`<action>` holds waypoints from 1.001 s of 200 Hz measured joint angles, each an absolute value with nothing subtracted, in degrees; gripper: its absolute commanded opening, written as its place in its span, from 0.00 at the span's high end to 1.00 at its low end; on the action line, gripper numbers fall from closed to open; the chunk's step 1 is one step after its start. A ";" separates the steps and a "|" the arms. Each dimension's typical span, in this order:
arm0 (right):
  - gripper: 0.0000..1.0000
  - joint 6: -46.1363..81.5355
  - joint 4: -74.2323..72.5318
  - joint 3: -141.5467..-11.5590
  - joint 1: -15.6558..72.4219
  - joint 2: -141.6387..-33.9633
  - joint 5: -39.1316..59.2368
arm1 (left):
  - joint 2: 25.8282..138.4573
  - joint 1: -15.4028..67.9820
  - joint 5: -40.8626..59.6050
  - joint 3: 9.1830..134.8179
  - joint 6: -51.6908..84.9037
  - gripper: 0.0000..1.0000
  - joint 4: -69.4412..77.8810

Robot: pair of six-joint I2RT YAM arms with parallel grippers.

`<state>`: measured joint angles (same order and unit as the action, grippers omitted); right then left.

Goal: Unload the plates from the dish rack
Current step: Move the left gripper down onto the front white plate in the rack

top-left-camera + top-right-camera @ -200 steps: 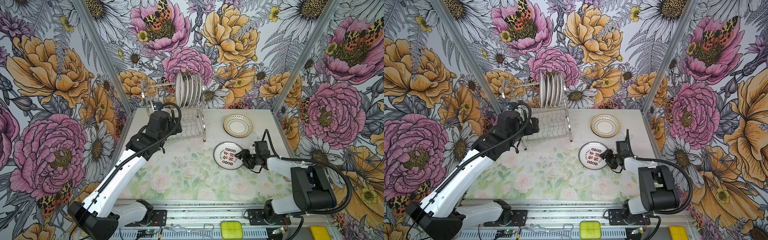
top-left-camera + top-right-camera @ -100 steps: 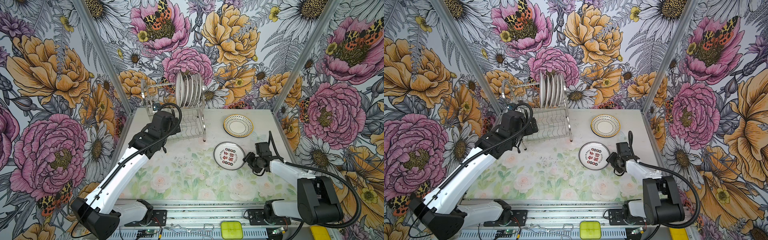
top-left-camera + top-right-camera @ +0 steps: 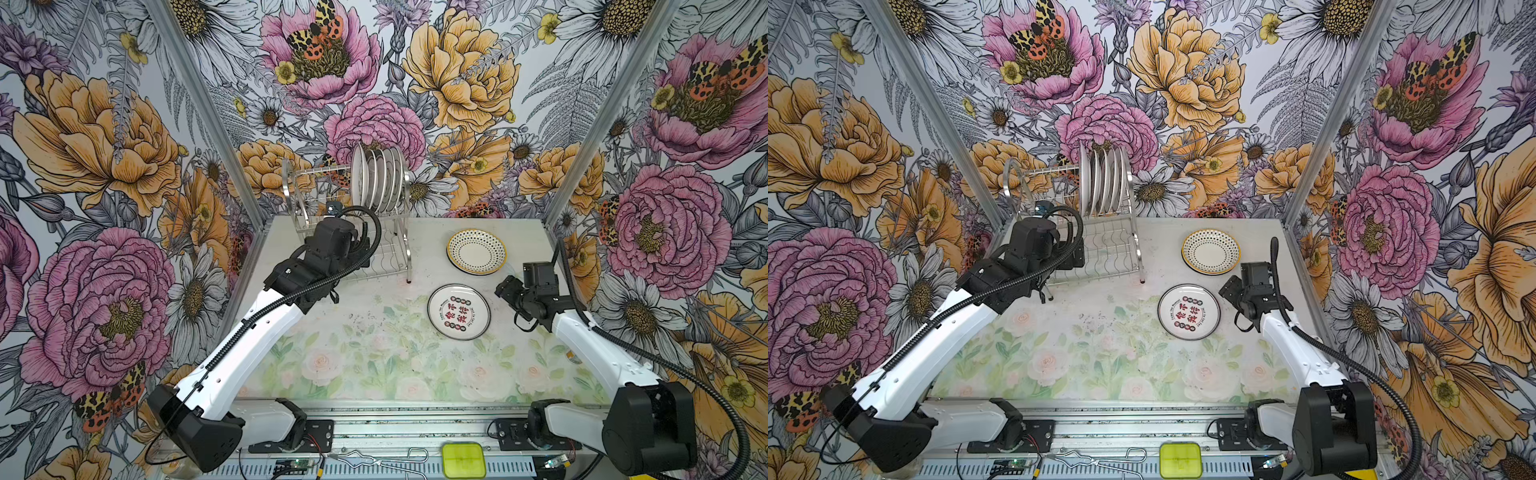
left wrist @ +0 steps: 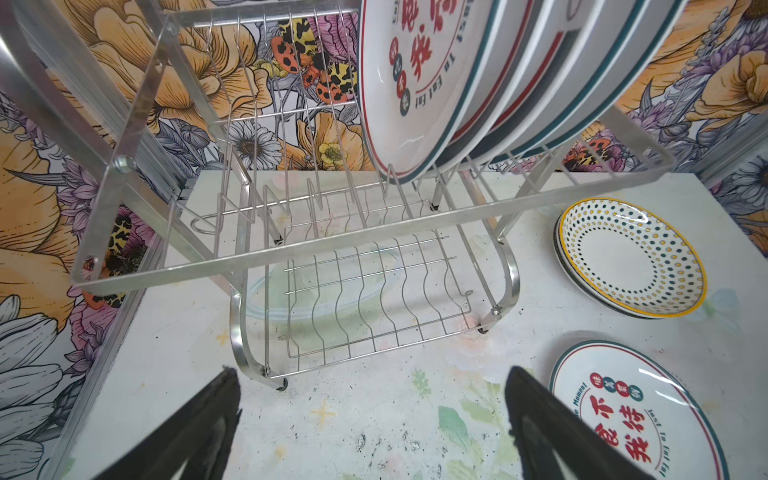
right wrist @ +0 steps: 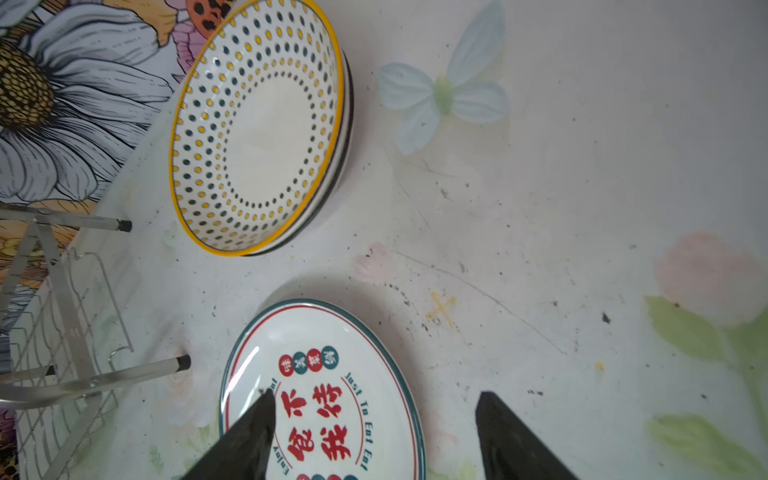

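Both top views show a steel wire dish rack (image 3: 388, 257) standing at the back left of a flower-printed desk (image 3: 374, 357). A row of white plates (image 3: 380, 178) stands on edge in the rack's upper tier, packed together at its right end. In the left wrist view the nearest of them carries red Chinese characters and a teal and red rim.

More plates lie on the desk to the right of the rack. A dotted plate (image 3: 476, 251) with a yellow edge lies near the back, resting on top of another plate with a dark-striped rim. A character plate (image 3: 459, 311) lies flat in front of it, a little apart.

The left gripper (image 4: 372, 382) hovers in front of the rack, facing it, with fingers spread wide and holding nothing. The right gripper (image 5: 376, 399) sits just to the right of the character plate, fingers parted and empty. In the right wrist view one finger overlaps the plate's face, and I cannot tell whether it touches.
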<state>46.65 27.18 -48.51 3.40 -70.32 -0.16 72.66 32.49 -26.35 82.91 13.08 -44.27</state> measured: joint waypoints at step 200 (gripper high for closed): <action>0.01 37.82 27.00 -65.12 2.24 -82.26 6.00 | 85.62 19.09 2.26 100.20 6.00 0.11 -32.93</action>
<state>37.82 27.00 -65.12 2.24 -82.26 6.00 85.62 19.09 2.26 100.20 6.00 -32.93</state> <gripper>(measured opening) 0.994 0.903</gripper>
